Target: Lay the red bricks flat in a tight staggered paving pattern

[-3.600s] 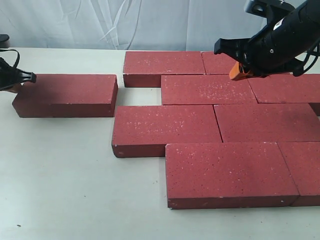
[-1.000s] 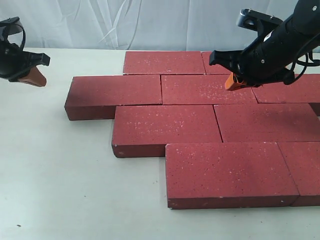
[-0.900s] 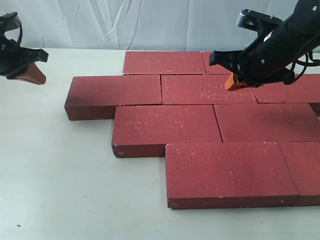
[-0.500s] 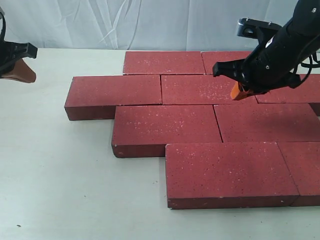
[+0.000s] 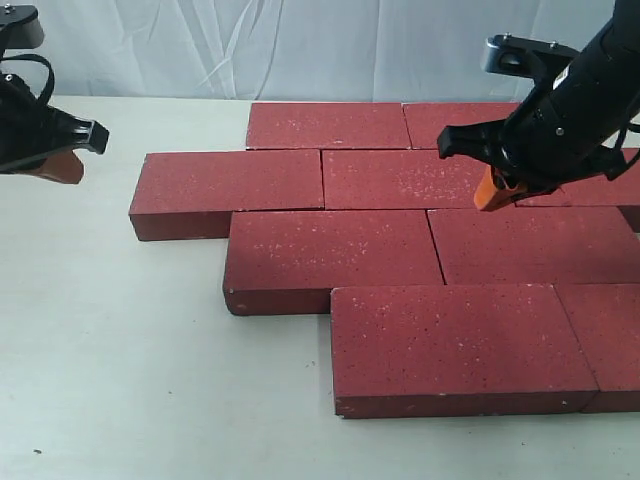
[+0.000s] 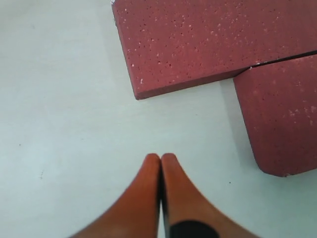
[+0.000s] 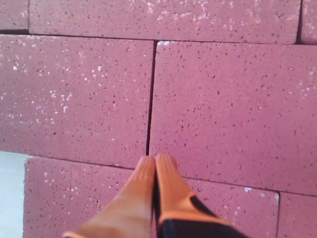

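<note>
Now red bricks [image 5: 335, 250] lie tightly staggered, lengthwise along the desk's [image 5: 120, 380] far edge. Left fingers [image 5: 60, 168], closed, empty, hover beside the leftmost brick's [image 5: 228, 182] end; right fingers [image 5: 490, 192] likewise above the bricks.

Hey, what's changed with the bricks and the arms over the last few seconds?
The loose brick on the left slid right and now butts against the second row. The left gripper, shut, no longer touches it and has drawn back to its left. The right gripper, also shut, drifted slightly right over the pattern. The other bricks stayed put.
</note>
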Tool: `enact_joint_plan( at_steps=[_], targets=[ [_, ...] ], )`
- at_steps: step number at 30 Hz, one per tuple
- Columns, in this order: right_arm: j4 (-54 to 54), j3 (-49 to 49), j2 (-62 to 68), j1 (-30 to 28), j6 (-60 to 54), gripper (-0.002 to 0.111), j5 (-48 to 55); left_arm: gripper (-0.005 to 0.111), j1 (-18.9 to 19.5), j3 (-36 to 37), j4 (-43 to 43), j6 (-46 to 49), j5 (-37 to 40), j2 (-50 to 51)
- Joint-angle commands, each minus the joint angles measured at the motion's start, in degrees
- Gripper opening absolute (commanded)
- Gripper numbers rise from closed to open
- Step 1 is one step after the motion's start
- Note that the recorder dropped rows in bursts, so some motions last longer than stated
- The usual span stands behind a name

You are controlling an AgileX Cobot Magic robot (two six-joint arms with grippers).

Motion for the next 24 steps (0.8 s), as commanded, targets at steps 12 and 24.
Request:
enact_joint_plan(
  at_steps=[12,24],
  targets=[
    [-5.64,12.16,-13.02,-0.27,-0.77,-0.001,-6.01,0.000,-1.24,2.59,5.41,-2.07,5.17,-2.12],
    [-7.76,16.00,-22.80,-0.27,-0.77,-0.001,-6.69,0.000,-1.24,2.59,6.47,-2.07,6.52,-2.12]
  ],
)
